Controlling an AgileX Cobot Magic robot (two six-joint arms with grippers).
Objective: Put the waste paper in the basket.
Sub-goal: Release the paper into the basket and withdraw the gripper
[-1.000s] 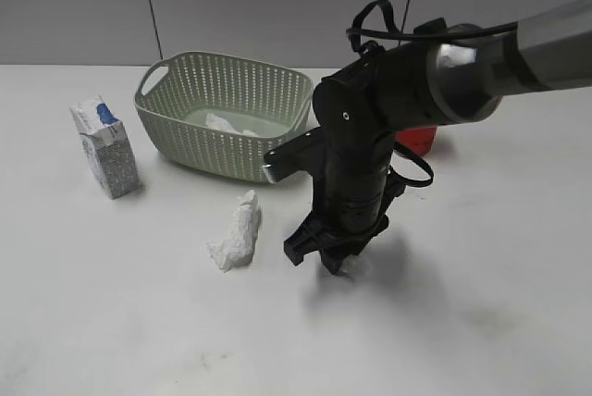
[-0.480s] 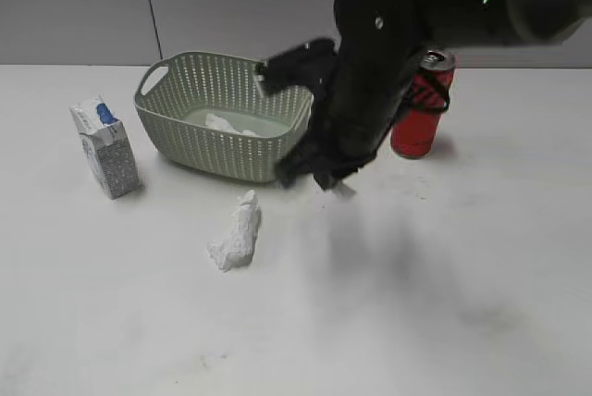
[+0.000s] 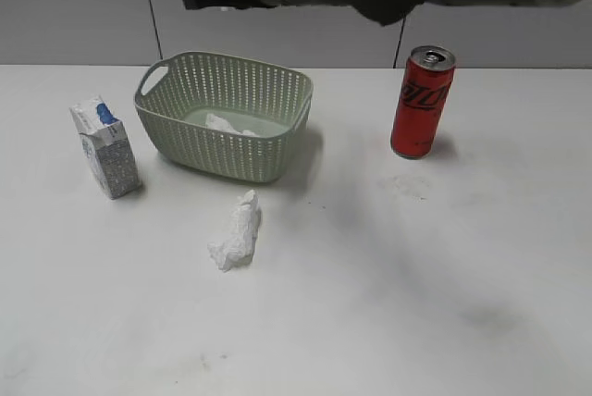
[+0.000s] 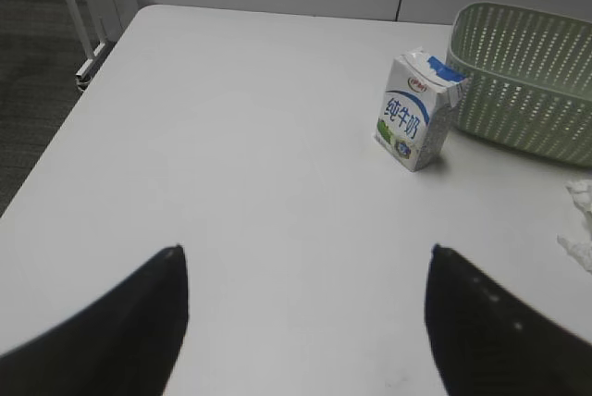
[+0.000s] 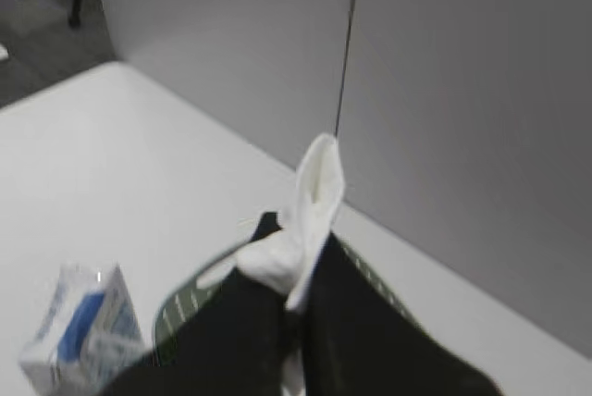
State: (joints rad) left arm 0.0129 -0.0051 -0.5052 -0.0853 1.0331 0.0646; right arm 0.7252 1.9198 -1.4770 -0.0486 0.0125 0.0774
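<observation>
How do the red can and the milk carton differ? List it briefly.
The red can is a round cylinder; the milk carton is boxy with flat sides. The can is red with a metal top; the carton is white with blue markings. The can stands right of the basket, the carton left of it. Both stand upright on the table.

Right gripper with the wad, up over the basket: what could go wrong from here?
1. The right gripper pinches its paper wad by one part only, with a long tail sticking out, so it may snag a finger on release or flutter wide.
2. The gripper sits high above the basket, near its left rim; a drop from there could land outside, by the carton.
3. One wad on the table remains to collect.
</observation>
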